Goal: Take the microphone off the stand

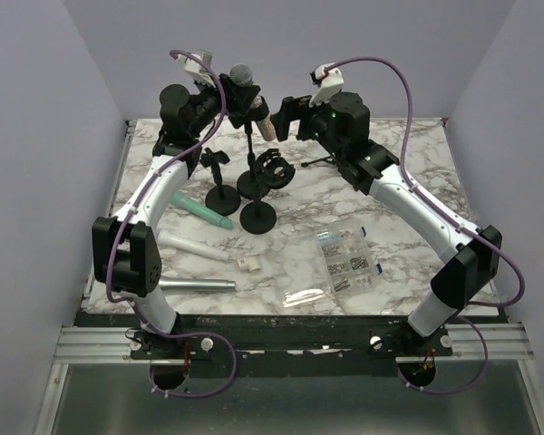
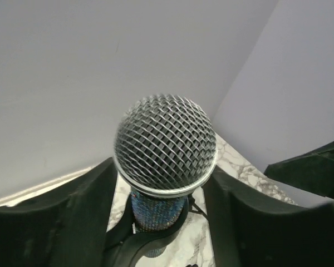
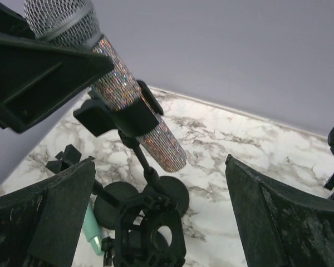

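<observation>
The microphone (image 1: 251,98) has a silver mesh head and a glittery body. It sits tilted in the clip of a black stand (image 1: 250,149) at the back middle of the table. My left gripper (image 1: 228,91) is opening around it just under the head. In the left wrist view its fingers (image 2: 89,211) stand either side of the head's rim, with the microphone (image 2: 164,144) between them. My right gripper (image 1: 281,111) is open and empty beside the microphone's lower end. In the right wrist view the microphone (image 3: 128,94) and stand clip (image 3: 114,117) lie ahead of the right gripper (image 3: 160,167).
Two more black stands are close by, one with a round shock mount (image 1: 274,169) and one short (image 1: 219,193). A teal tube (image 1: 202,210), a white tube (image 1: 192,245), a metal tube (image 1: 198,285) and bags of small parts (image 1: 349,258) lie on the marble table (image 1: 408,181).
</observation>
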{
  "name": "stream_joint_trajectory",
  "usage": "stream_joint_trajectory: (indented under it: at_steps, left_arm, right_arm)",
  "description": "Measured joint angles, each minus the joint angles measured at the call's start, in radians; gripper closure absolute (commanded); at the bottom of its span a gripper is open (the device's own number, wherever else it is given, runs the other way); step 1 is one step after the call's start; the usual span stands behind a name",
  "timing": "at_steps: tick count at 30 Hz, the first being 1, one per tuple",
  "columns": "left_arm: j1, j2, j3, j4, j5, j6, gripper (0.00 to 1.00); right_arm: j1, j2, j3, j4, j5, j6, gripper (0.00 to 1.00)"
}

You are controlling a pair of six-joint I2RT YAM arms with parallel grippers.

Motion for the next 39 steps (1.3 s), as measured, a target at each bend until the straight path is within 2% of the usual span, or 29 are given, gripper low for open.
stream_joint_trajectory:
  at_steps: [6,10,13,16,20,23,25,29,31,35,39]
  left_arm:
    - [0.004,-0.062,0.000,-0.058,0.033,-0.034,0.02]
    - [0.028,-0.120,-0.004,-0.093,0.076,-0.054,0.01]
    - [0.077,-0.206,-0.079,-0.095,0.098,-0.059,0.04]
    - [0.158,-0.315,-0.252,-0.003,0.143,-0.092,0.08]
    - [0.279,-0.358,-0.418,0.143,0.205,-0.119,0.09]
    - [0.290,-0.330,-0.471,0.219,0.239,-0.103,0.10]
    - [0.288,-0.285,-0.478,0.299,0.281,-0.098,0.15]
    - [0.286,-0.123,-0.452,0.500,0.352,-0.138,0.21]
    - [0.283,-0.023,-0.425,0.596,0.381,-0.173,0.19]
    - [0.275,0.096,-0.375,0.669,0.411,-0.190,0.13]
    - [0.255,0.149,-0.306,0.706,0.447,-0.189,0.14]
  right_arm:
    - [-0.005,0.079,0.111,0.023,-0.057,-0.088,0.00]
    - [-0.005,0.152,0.227,0.023,-0.085,-0.121,0.00]
    - [-0.005,0.208,0.314,0.019,-0.123,-0.134,0.00]
    - [-0.005,0.269,0.409,0.011,-0.162,-0.145,0.00]
    - [-0.005,0.359,0.534,-0.009,-0.202,-0.167,0.00]
    - [-0.005,0.416,0.600,-0.033,-0.236,-0.177,0.00]
    - [-0.005,0.448,0.634,-0.046,-0.253,-0.182,0.02]
    - [-0.005,0.490,0.665,-0.058,-0.267,-0.190,0.07]
    - [-0.005,0.497,0.665,-0.063,-0.274,-0.195,0.10]
    - [-0.005,0.502,0.665,-0.066,-0.279,-0.206,0.18]
    - [-0.005,0.505,0.673,-0.066,-0.285,-0.219,0.22]
